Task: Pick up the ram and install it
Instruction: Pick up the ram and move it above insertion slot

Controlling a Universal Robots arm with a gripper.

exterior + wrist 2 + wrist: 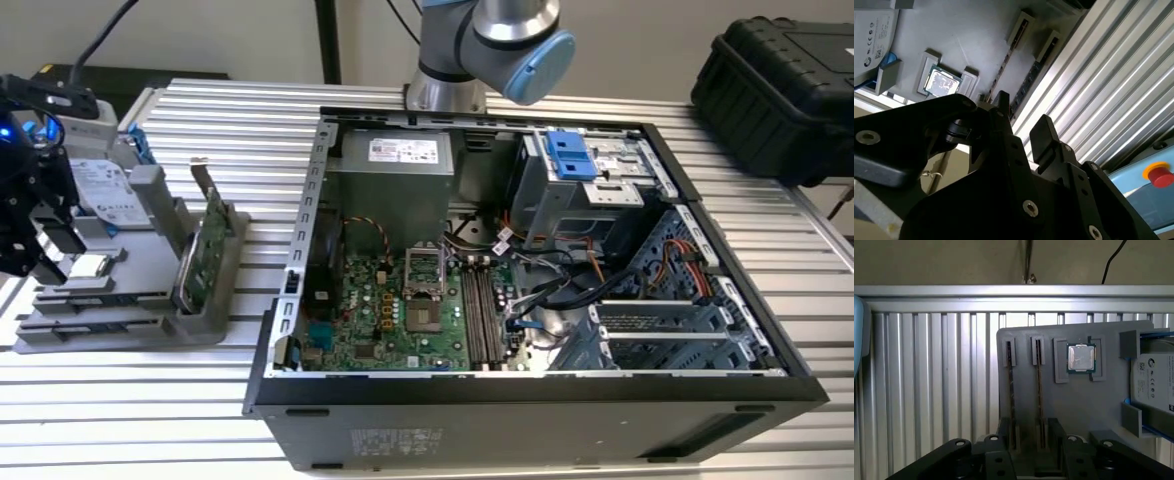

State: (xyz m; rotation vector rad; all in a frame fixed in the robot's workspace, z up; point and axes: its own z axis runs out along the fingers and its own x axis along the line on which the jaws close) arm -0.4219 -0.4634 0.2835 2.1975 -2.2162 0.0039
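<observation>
First wrist view looks down on a grey holder (1104,410) that lies on the ribbed aluminium table (929,390). We see the ram (1011,390) standing on its long edge in a narrow slot of this holder. A second ram stick (1040,390) stands the same way in the slot just beside it, parallel to the first. Next to them a processor chip (1081,358) sits flat in its own square pocket, and further along a hard drive (1154,385) lies between blue and grey supports.

The gripper (1027,437) hangs over one end of the two sticks. Its fingers (1004,432) are spread apart with free space between them, and they grip nothing. Both sticks run into that space, so we cannot tell which of the two it is lined up on.

In the second wrist view the two black fingertips also stand apart, close to the sticks, and we cannot tell if they touch them.

In the exterior view the gripper is at the exterior view's left, above the holder, where a green card (207,250) stands upright. The open computer case (534,420) lies well apart from it, toward the exterior view's right, with the motherboard (387,320) facing up.
</observation>
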